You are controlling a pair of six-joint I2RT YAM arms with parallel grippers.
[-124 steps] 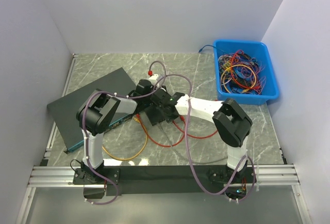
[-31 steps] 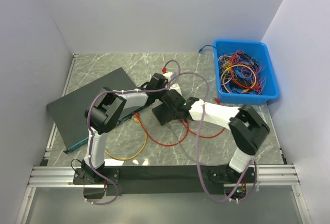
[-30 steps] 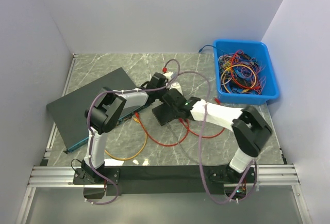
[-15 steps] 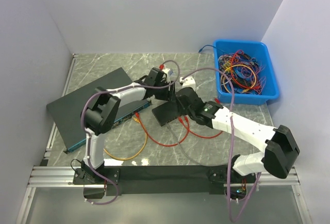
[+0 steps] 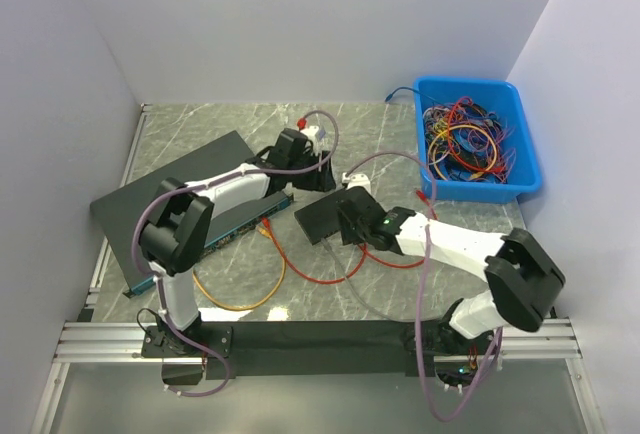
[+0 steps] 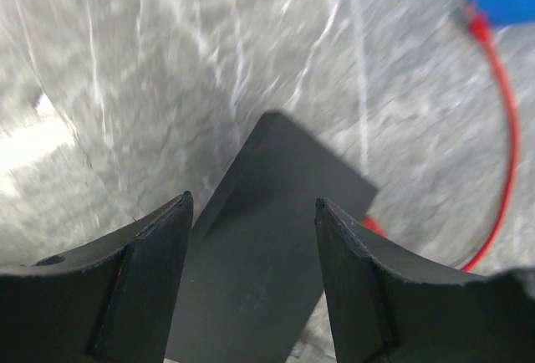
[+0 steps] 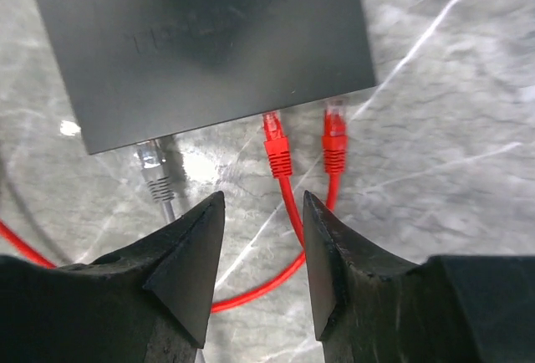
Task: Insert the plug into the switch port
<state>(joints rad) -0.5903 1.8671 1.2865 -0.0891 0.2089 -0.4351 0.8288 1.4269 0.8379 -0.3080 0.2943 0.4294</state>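
In the right wrist view the small black switch (image 7: 201,37) fills the top. Two red plugs (image 7: 277,150) (image 7: 334,139) sit side by side in ports on its near edge, and a grey plug (image 7: 156,169) sits in a port further left. My right gripper (image 7: 263,206) is open just short of these plugs, holding nothing, with a red cable (image 7: 288,204) lying on the table below the gap. From above, the right gripper (image 5: 347,216) is at the switch (image 5: 315,219). My left gripper (image 6: 253,204) (image 5: 322,176) hovers open and empty over the switch's (image 6: 267,254) far side.
A larger flat black unit (image 5: 170,199) lies at the left with an orange cable (image 5: 240,304) plugged into its edge. Red cable loops (image 5: 330,274) lie in front of the switch. A blue bin (image 5: 475,182) of tangled cables stands at the right wall.
My right gripper has opened wider and drawn back toward the near right edge of the switch. The left gripper has lifted almost straight up, still open.
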